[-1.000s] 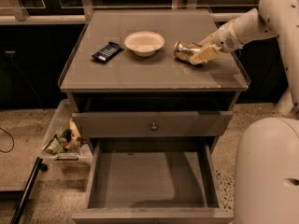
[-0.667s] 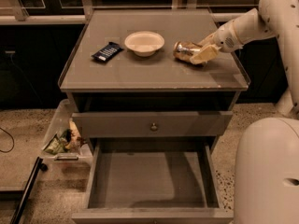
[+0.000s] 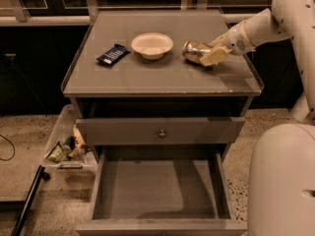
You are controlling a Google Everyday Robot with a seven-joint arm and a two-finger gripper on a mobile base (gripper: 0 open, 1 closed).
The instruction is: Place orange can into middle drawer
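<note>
I see my gripper (image 3: 210,57) pinching the orange can (image 3: 193,50) on the cabinet top (image 3: 162,78), 3 o'clock from the white bowl (image 3: 152,45), middle drawer (image 3: 157,191) open at 6.

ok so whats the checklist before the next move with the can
1. Gripper at the can: ok, it is against the can's right end.
2. Grip secure: cannot tell.
3. Can off the top: not ok, it lies on its side there.
4. Drawer open: ok, it is pulled out and nothing shows on its floor.
5. Bowl out of the way: ok, it sits left of the can, apart from it.
</note>
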